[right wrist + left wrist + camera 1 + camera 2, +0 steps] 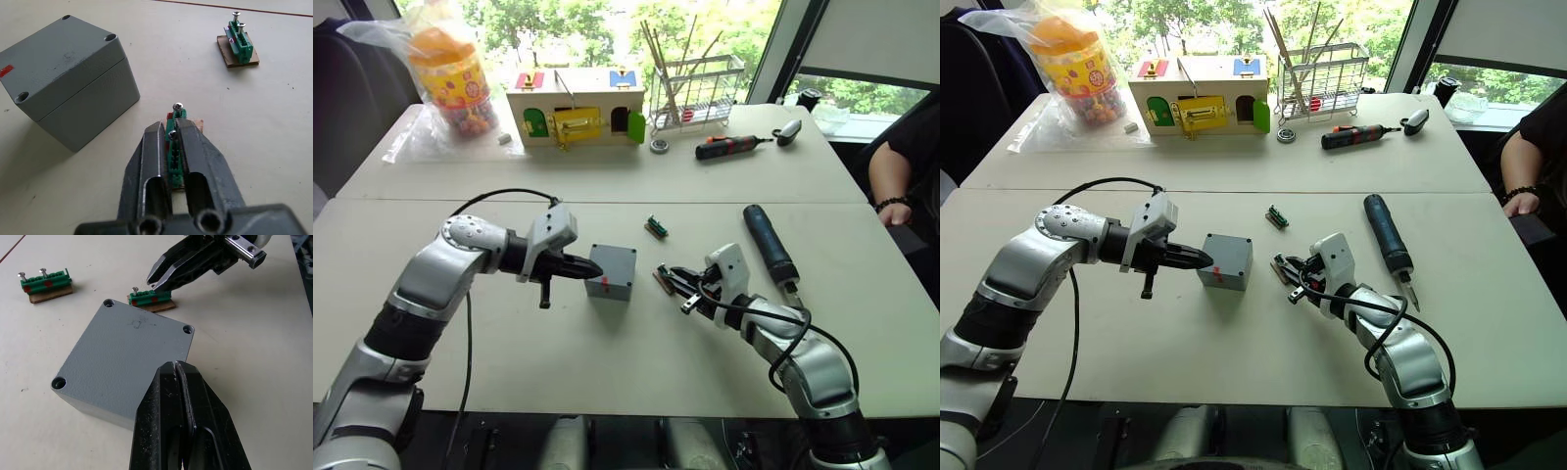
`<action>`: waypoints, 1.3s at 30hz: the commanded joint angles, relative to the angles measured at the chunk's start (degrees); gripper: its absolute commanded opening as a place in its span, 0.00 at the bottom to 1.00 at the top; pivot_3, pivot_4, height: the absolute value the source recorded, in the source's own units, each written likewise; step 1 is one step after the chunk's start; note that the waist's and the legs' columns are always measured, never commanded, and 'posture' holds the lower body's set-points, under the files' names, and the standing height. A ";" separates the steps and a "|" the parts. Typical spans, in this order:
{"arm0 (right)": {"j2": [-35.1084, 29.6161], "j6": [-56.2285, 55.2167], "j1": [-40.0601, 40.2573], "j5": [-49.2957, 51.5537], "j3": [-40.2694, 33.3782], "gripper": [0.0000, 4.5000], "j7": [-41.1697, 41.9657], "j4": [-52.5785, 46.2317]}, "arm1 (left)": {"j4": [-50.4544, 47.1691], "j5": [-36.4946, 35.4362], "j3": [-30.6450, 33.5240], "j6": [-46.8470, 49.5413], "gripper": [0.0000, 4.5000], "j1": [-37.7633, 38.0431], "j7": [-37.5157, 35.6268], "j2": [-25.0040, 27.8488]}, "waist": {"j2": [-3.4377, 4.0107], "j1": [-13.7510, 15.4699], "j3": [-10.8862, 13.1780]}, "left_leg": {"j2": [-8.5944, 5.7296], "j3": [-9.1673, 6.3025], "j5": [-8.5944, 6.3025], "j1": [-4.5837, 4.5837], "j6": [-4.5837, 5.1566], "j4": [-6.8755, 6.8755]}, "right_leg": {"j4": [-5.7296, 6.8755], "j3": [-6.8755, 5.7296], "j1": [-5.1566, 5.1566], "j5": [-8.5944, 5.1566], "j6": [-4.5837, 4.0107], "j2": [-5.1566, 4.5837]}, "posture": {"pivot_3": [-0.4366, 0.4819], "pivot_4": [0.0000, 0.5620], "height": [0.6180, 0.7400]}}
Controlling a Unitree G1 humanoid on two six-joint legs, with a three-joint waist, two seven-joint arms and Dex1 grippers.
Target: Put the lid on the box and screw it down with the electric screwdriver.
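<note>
**Lid seated on box, only the right claw at desk level**

I see my right claw [172,147] low over the desk [607,372], its two fingers closed around a small green screw holder [174,155] on a brown base, with screw heads standing up from it. Just beside it sits the box [611,271], grey and square, with a red mark on its near side. The lid [124,355] is already on top of the box, matching its outline; a seam between the two shows in the right wrist view, and the corner holes look empty.

My left claw [590,267] is at the box's left side, fingers pressed together with nothing between them, tips touching or very nearly touching the lid's edge.

A little farther back, a second green screw holder [656,227] lies alone on the desk. To the right of it, well apart from the box, the electric screwdriver [771,245] lies flat, its bit pointing toward me.

At the far side I see a red-and-black screwdriver [729,147], a wire rack [697,93], a wooden toy house [576,108] and a bagged jar [452,80]. A person's arm [901,186] shows at the right edge.
</note>
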 commanded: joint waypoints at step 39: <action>0.39 -2.05 -0.40 0.26 -0.17 0.01 -0.70 0.94 | 0.46 0.43 0.68 -1.74 0.00 -0.42 1.36 -0.45 | 0.00 0.00 0.00 | 0.00 0.00 0.00 0.00 0.00 0.00 | 0.00 0.00 0.00 0.00 0.00 0.00 | 0.48 0.27 1.00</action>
